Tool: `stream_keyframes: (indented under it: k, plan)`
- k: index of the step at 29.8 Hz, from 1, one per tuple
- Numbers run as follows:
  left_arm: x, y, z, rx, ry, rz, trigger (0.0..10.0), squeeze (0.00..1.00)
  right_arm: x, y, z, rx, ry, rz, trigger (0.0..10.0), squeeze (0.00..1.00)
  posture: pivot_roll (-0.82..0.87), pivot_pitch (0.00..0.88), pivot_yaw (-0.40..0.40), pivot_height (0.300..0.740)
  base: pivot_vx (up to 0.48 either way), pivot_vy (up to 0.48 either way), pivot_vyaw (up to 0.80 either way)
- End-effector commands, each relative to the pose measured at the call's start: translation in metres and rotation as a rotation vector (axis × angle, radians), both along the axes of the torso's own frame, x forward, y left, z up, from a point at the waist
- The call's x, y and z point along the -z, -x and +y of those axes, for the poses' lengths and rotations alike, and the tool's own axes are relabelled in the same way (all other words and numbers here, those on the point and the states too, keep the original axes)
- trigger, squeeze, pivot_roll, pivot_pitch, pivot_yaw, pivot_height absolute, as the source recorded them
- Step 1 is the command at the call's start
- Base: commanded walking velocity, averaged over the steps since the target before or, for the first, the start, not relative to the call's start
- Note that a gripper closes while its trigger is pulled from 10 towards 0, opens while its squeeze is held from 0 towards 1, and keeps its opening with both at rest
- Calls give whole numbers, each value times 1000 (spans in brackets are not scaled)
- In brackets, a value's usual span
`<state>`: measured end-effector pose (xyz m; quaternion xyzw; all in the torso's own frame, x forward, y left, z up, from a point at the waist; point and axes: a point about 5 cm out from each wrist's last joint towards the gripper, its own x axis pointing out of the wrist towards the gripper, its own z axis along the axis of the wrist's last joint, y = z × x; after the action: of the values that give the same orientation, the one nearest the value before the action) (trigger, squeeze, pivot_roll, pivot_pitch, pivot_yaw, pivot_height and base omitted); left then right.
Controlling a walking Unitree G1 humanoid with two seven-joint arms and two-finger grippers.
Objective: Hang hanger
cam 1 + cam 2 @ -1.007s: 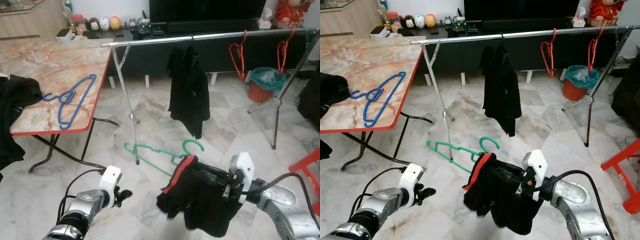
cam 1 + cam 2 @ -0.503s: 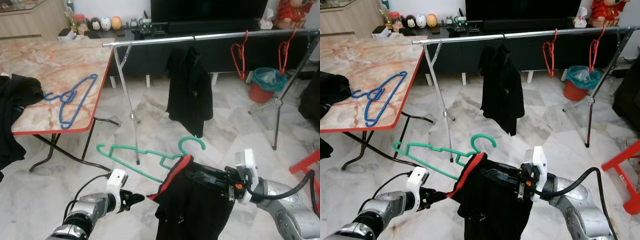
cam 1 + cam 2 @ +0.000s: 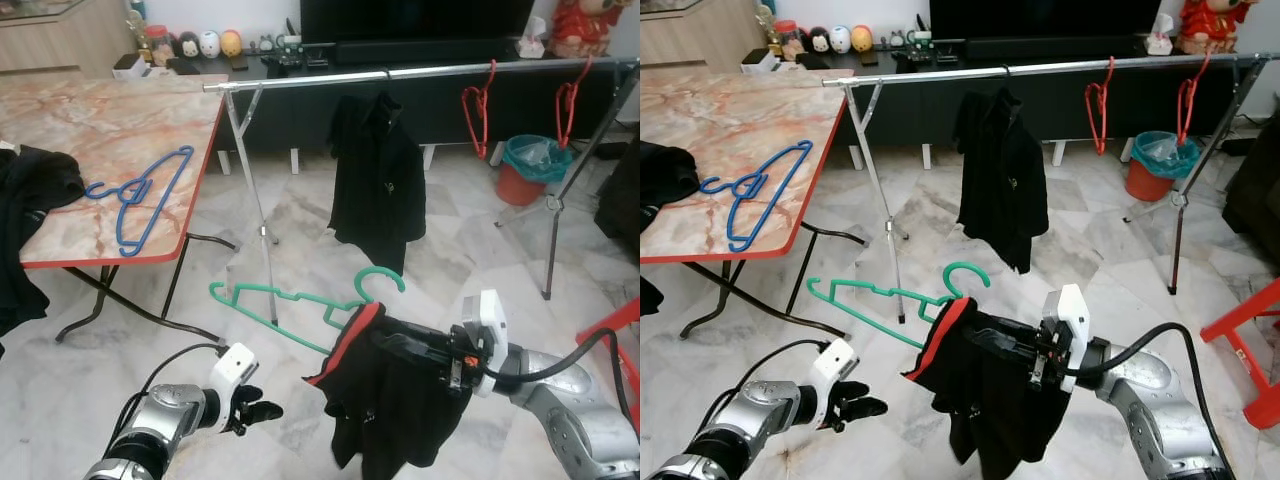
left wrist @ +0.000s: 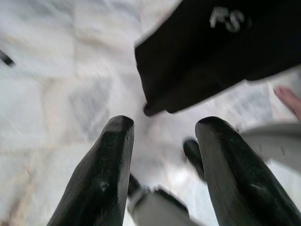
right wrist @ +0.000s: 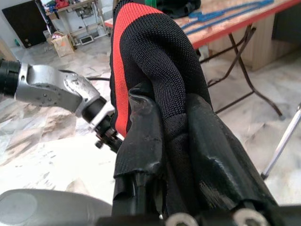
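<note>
My right gripper [image 3: 392,338] is shut on the collar of a black garment with red trim [image 3: 395,400], which hangs from it low over the floor. A green hanger [image 3: 290,299] is threaded in the garment; its hook [image 3: 381,281] rises above the collar and one arm sticks out to the left. The right wrist view has the black fingers [image 5: 216,165] clamped over the red-trimmed fabric [image 5: 150,61]. My left gripper [image 3: 256,410] is open, low and left of the garment, not touching it. The chrome clothes rail [image 3: 420,72] stands beyond.
A black jacket [image 3: 378,180] and two red hangers [image 3: 478,105] hang on the rail. At the left is a marble table [image 3: 90,130] bearing a blue hanger [image 3: 140,195] and dark clothes [image 3: 30,190]. A red bin [image 3: 525,165] and a red stool [image 3: 615,335] stand at the right.
My left gripper has drawn back from the garment's hem and now sits apart, lower left. The right gripper still holds the garment, which hangs more bunched, with the hanger slightly shifted.
</note>
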<state>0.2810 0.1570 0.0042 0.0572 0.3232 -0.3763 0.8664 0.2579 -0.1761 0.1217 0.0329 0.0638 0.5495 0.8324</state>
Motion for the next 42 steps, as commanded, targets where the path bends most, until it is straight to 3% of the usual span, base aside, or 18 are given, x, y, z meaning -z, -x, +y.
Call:
stream_keyframes:
  k: [1,3,6,11,15,23,24,29,30,31,32,36,42]
  plan:
    - [-7,-8,-3,-9,-26,-62,10000,0,-6,-3,3,-2,-13,-25,10000,0,20,25,14,740,0,0,0]
    - [-4,-8,-8,10,-76,-84,10000,0,-8,-4,6,-13,-21,-33,10000,0,15,25,15,740,0,0,0]
    - [-1,-7,-13,10,-69,-90,10000,0,-8,-5,8,-14,-18,-35,10000,0,13,26,15,740,0,0,0]
    - [1,-4,-17,55,-105,-139,10000,0,-3,-20,9,82,27,-56,10000,0,12,32,16,740,0,0,0]
    - [3,0,-19,103,-99,-128,10000,0,-1,-29,14,142,31,-67,10000,0,14,33,15,740,0,0,0]
    - [1,-2,-22,88,-57,-129,10000,0,-6,-30,33,113,-20,-85,10000,0,19,36,15,740,0,0,0]
    - [0,-4,-23,74,-46,-133,10000,1000,-9,-30,38,101,-38,-93,10000,0,19,36,15,740,0,0,0]
    - [-1,-6,-26,63,-40,-139,10000,1000,-12,-28,48,72,-53,-104,10000,0,17,37,14,740,0,0,0]
    - [-1,-6,-28,69,-46,-140,10000,345,-12,-28,51,67,-53,-108,10000,0,17,37,14,740,0,0,0]
    - [-1,-6,-28,69,-46,-140,10000,345,-12,-28,51,67,-53,-108,10000,0,17,37,14,740,0,0,0]
    - [0,-6,-28,69,-51,-140,10000,0,-13,-28,51,65,-55,-110,10000,0,17,37,14,740,0,0,0]
    - [1,-6,-28,62,-58,-140,10000,0,-15,-29,54,60,-64,-115,10000,0,17,36,14,740,0,0,0]
    - [-1,-13,-22,-64,-113,-179,10000,0,-18,-27,63,27,-81,-121,10000,0,14,37,11,740,0,0,0]
